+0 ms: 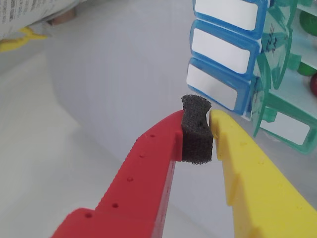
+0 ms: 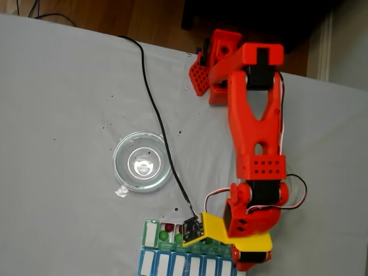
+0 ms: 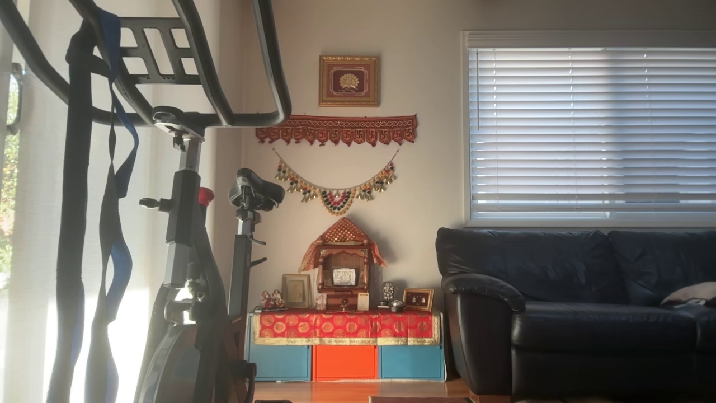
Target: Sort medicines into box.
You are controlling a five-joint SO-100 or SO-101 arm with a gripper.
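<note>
In the wrist view my gripper (image 1: 198,124) has a red finger (image 1: 143,168) and a yellow finger (image 1: 247,168), shut against a black foam pad (image 1: 196,130); no ball shows between them. The box (image 1: 282,99), with green lids standing open, lies just beyond the tips at the right. A green medicine (image 1: 308,22) and a dark red one (image 1: 314,84) sit in its compartments. From the fixed view the gripper (image 2: 207,230) hangs over the box (image 2: 150,233), whose left compartments hold red (image 2: 164,227) and green (image 2: 164,236) medicines. The arm hides the box's right part.
A blue-lidded pill row (image 1: 223,49) (image 2: 172,264) lies alongside the box. A clear round dish (image 2: 142,161) stands on the grey table left of the arm, with a black cable (image 2: 152,98) running past it. The other view shows a room with an exercise bike (image 3: 190,224) and a sofa (image 3: 576,313).
</note>
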